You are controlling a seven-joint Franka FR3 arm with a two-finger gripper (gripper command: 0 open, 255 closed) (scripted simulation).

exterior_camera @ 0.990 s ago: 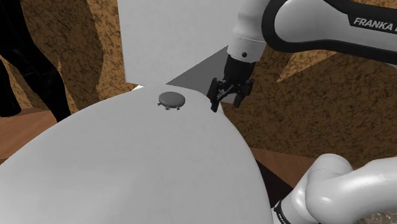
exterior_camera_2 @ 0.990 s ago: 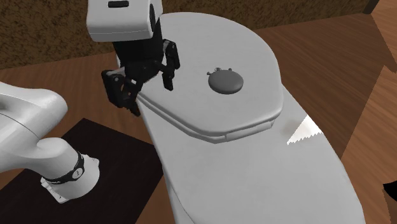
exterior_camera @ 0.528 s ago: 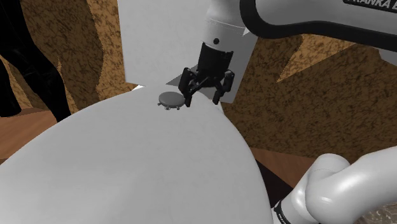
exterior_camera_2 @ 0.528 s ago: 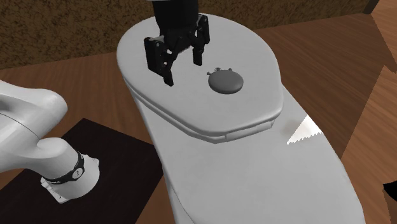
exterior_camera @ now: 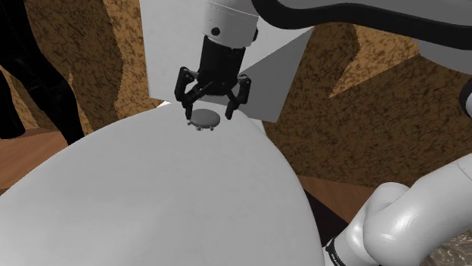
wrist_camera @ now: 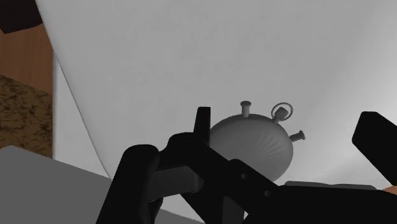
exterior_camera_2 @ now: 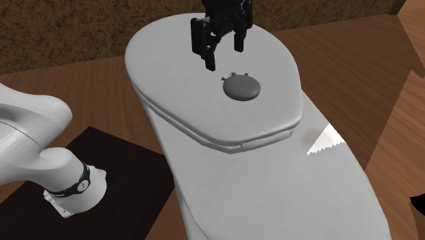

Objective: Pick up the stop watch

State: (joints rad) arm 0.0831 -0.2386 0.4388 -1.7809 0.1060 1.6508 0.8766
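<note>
Gripper hung above the rounded white top, its two black fingers spread wide apart and clasping nothing. On that top, near its narrower end, the small grey stop watch lay flat below the gripper, touched by neither finger.
</note>
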